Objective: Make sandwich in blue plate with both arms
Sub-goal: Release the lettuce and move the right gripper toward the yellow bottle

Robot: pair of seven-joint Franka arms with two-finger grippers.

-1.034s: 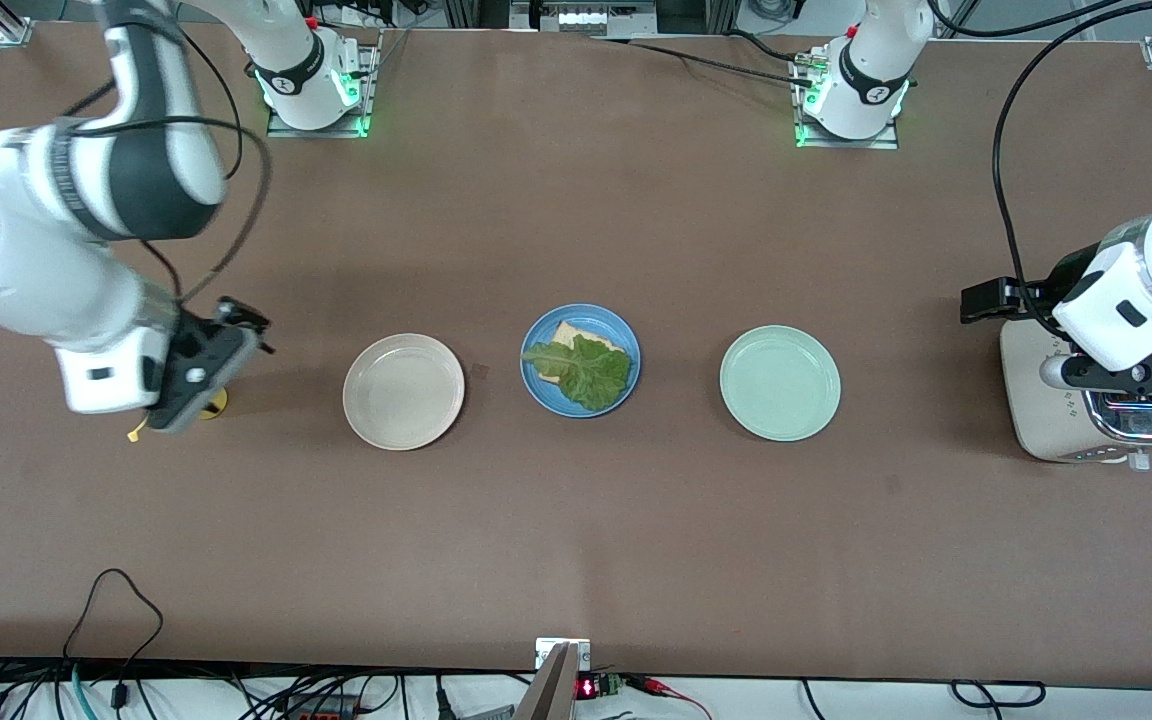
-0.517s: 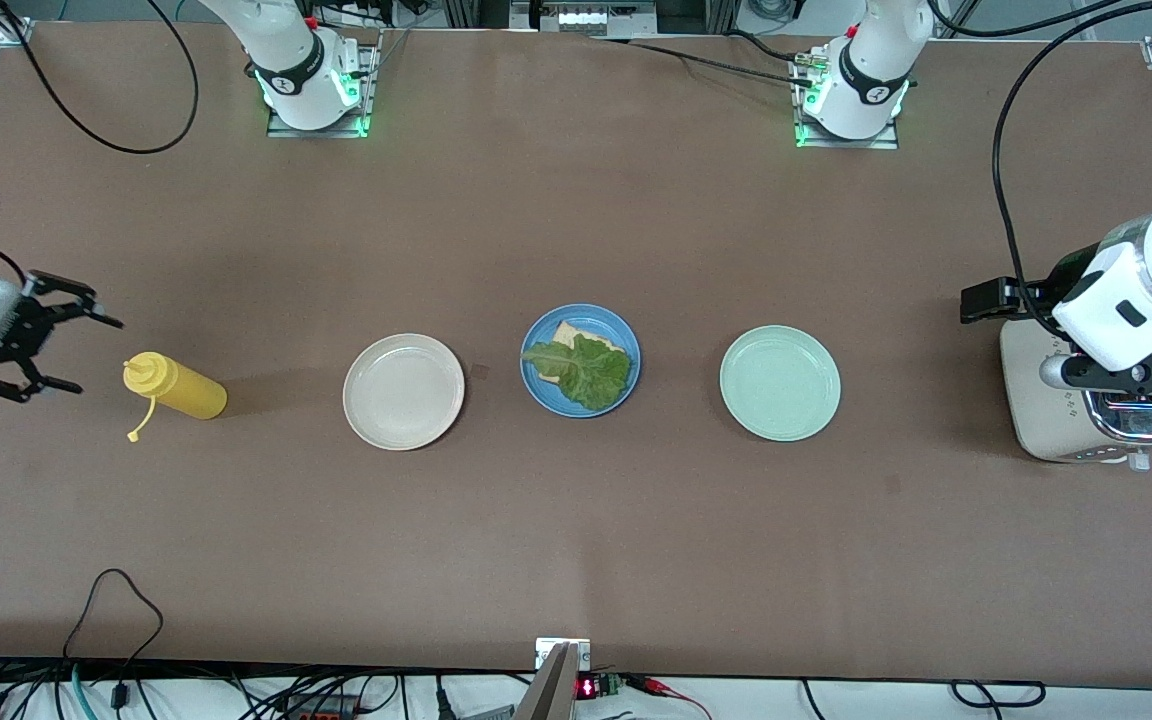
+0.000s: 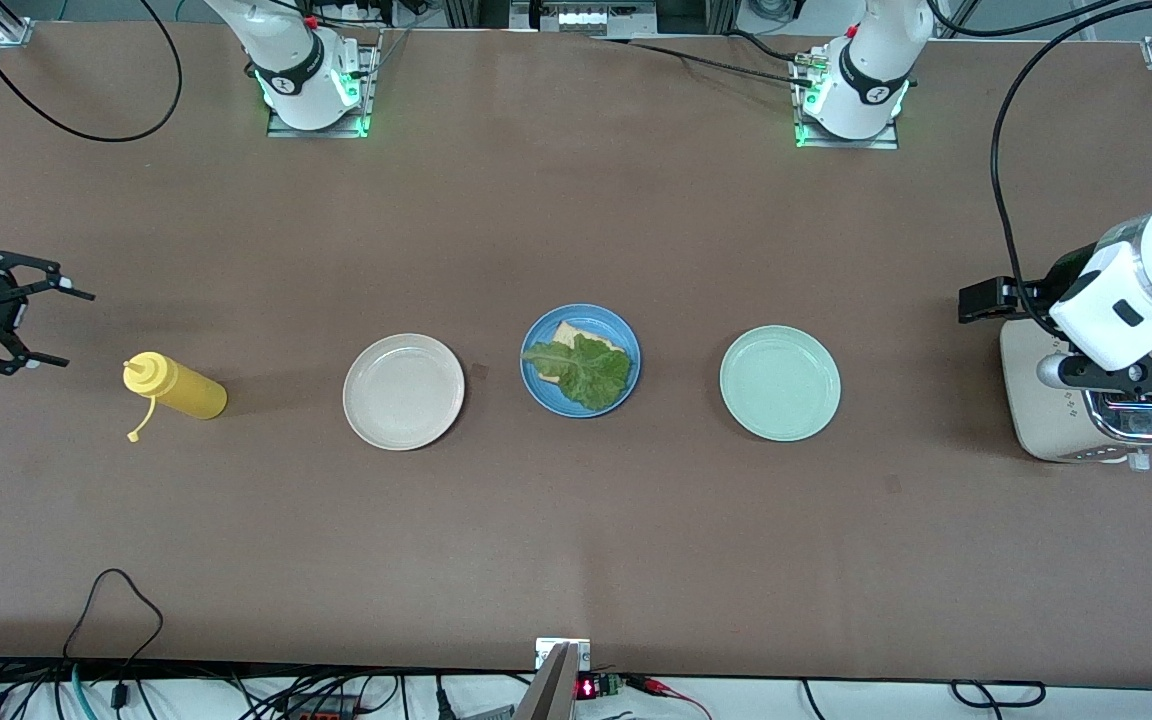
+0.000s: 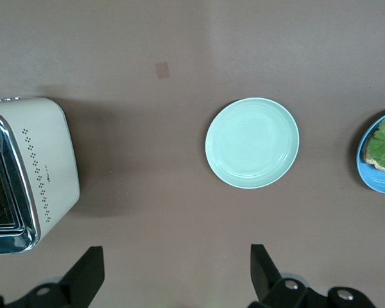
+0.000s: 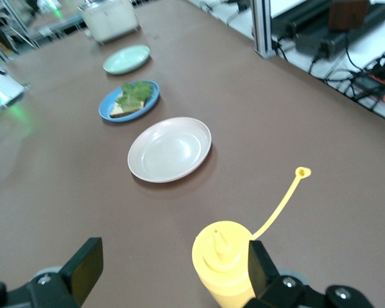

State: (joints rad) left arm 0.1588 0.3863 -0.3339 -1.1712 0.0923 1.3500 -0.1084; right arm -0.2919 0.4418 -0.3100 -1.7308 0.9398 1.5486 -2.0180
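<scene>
With both grippers wide and empty, we hold the left gripper (image 4: 173,276) above the toaster (image 3: 1086,400) to grasp the second slice, while the right gripper (image 3: 31,325) waits by the mustard bottle (image 3: 176,387).

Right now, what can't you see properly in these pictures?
- Bread slice on the blue plate: front view, mostly under the lettuce leaf.
- Toaster slots: front view, left gripper covers them.
- Blue plate: left wrist view, cut off by the edge.
- Mustard bottle: right wrist view, bottom cut off.

left gripper (image 4: 173,276) open, right gripper (image 3: 31,325) open
</scene>
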